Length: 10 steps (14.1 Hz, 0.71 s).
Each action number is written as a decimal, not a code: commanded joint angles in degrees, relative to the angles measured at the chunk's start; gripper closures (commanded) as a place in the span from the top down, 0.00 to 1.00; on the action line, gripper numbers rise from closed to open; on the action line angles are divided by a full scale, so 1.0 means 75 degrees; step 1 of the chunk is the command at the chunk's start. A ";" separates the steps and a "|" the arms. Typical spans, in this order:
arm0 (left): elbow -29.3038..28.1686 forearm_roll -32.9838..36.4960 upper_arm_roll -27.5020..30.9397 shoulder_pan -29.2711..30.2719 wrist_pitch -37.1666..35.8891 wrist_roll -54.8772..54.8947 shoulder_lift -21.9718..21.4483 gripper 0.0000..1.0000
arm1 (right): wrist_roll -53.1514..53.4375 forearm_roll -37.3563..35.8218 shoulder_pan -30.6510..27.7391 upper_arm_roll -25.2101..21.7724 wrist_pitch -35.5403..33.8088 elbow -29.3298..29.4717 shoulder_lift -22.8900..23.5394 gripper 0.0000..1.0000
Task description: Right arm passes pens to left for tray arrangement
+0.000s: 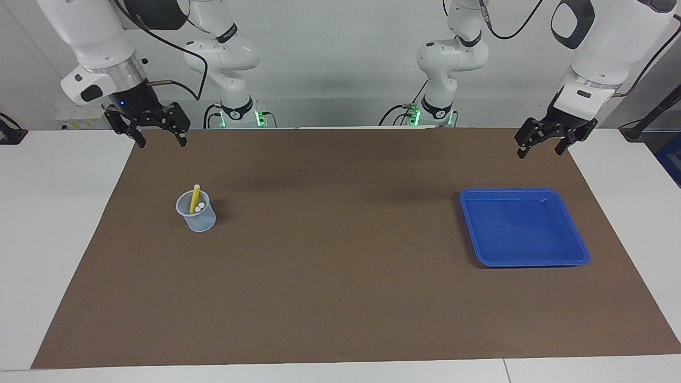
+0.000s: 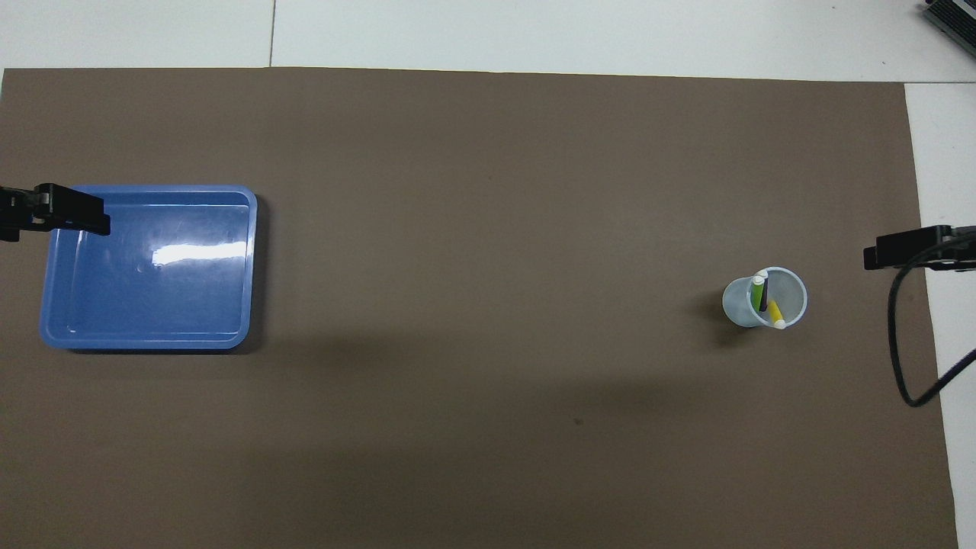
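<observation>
A translucent pale-blue cup (image 1: 197, 214) stands on the brown mat toward the right arm's end and holds the pens. The yellow pen (image 1: 194, 198) sticks up above its rim. From overhead I also see a green pen (image 2: 757, 293) and a dark purple pen (image 2: 763, 292) beside the yellow pen (image 2: 775, 313) in the cup (image 2: 738, 305). The blue tray (image 1: 524, 226) lies empty toward the left arm's end. My right gripper (image 1: 162, 141) hangs open and empty over the mat's end by the cup. My left gripper (image 1: 540, 152) hangs open over the tray.
The brown mat (image 1: 340, 276) covers most of the white table (image 1: 53, 223). A black cable (image 2: 907, 358) loops down from the right arm over the mat's edge beside the cup. The tray (image 2: 149, 305) shows a bright glare on its floor.
</observation>
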 commanded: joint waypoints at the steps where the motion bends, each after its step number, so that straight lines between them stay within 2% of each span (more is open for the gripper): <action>1: -0.0226 -0.0076 0.0039 -0.0090 0.0146 -0.0046 -0.0123 1.00 | 0.0097 0.0131 -0.0083 -0.0004 0.0944 -0.1518 -0.0637 1.00; 3: -0.0226 -0.0087 0.0004 -0.0091 0.0146 -0.0023 -0.0135 1.00 | 0.0470 0.0143 -0.0119 -0.0015 0.1052 -0.1943 -0.0780 1.00; 5: -0.0226 -0.0111 -0.0020 -0.0091 0.0146 -0.0022 -0.0135 1.00 | 0.0589 0.0143 -0.0003 -0.0004 0.1122 -0.1979 -0.0757 1.00; 7: -0.0331 -0.0157 -0.0020 -0.0091 0.0157 -0.0022 -0.0158 1.00 | 0.1067 0.0143 0.0243 0.0008 0.1845 -0.2281 -0.0698 1.00; 10: -0.0425 -0.0158 -0.0032 -0.0149 0.0332 -0.0034 -0.0217 1.00 | 0.1151 0.0143 0.0198 0.0008 0.2855 -0.2927 -0.0512 1.00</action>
